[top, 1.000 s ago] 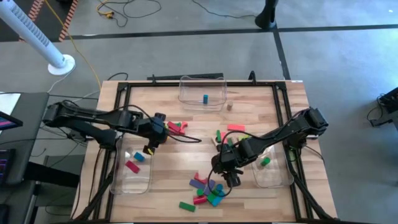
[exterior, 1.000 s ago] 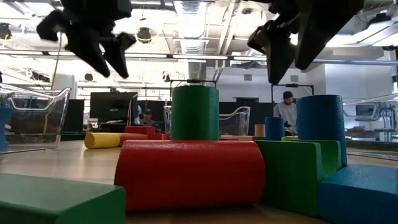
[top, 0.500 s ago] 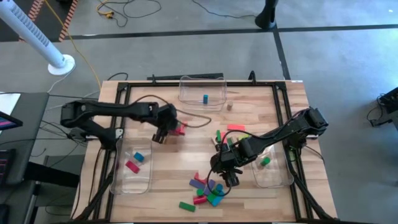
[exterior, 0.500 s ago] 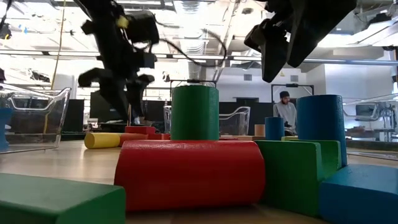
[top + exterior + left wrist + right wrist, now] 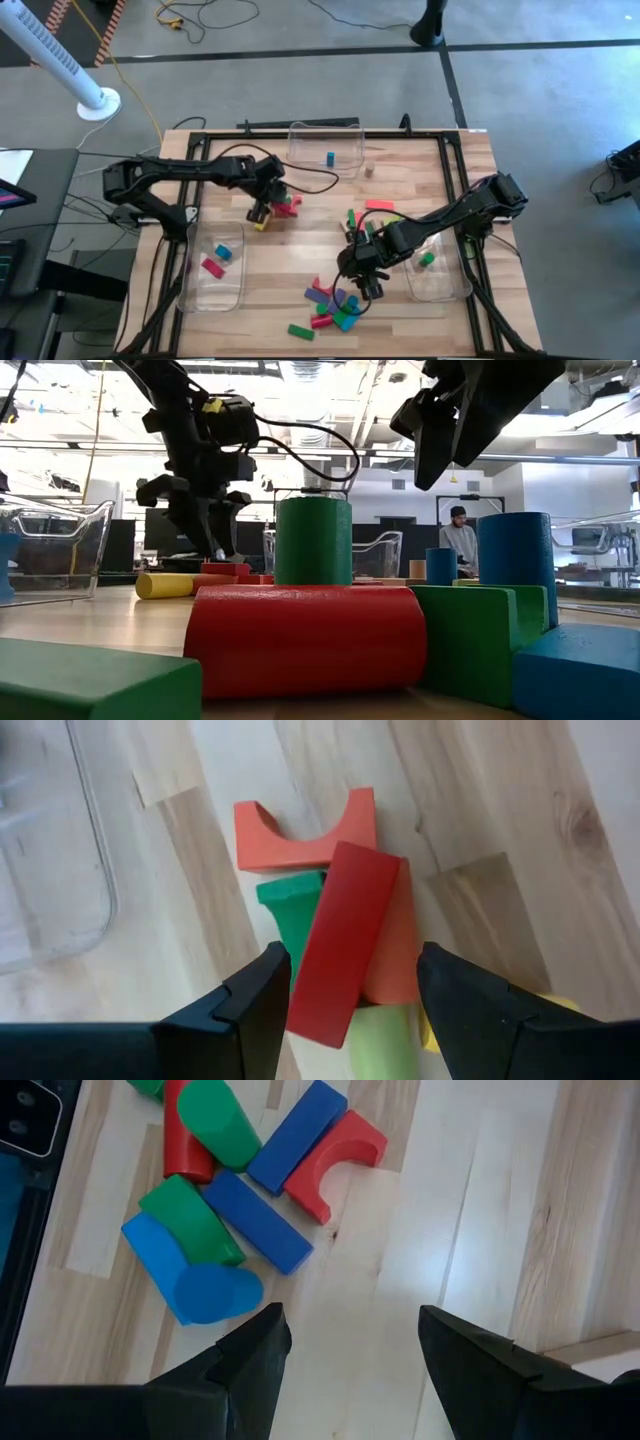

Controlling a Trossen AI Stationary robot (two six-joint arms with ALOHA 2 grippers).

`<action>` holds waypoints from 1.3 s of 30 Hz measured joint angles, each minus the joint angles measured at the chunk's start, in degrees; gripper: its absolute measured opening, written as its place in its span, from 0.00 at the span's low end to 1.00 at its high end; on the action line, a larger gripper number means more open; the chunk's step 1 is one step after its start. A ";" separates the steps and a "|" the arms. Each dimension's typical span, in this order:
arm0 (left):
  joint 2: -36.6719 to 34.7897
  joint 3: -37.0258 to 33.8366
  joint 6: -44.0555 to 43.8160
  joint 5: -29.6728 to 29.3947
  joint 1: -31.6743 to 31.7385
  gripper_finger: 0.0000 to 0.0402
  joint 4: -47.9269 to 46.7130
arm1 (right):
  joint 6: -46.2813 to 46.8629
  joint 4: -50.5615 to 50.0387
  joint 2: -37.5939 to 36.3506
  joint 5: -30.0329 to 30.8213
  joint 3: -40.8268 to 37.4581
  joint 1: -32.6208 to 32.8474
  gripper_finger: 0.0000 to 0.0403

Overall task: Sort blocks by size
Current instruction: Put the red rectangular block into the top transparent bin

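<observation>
My left gripper is open and low over a small heap of blocks left of the table's middle. In the left wrist view its fingers stand on either side of a red bar that lies on a green block, an orange block and a light green cylinder; an orange arch lies beyond. My right gripper is open and empty, raised beside the near pile of blue, green and red blocks.
A clear bin at the left holds a blue and a pink block. The far bin holds one blue block, and the right bin a green one. More blocks lie mid-table, and a green bar lies near the front edge.
My left gripper has gone from over the left bin toward the table's right and far edges, to the heap with the red bar, and has come down low over it. The blocks have not moved.
</observation>
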 joint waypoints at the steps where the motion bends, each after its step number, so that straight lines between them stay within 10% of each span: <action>1: 0.02 0.02 0.19 0.00 0.18 0.52 0.02 | -0.01 0.04 0.00 0.00 0.00 0.00 0.63; 32: 8.68 2.64 1.36 0.39 4.20 0.51 0.35 | -1.30 0.09 0.00 1.57 0.04 0.00 0.63; 39: 8.61 2.64 2.44 0.04 4.23 0.36 -0.47 | -1.41 -0.02 0.00 1.59 0.04 0.00 0.63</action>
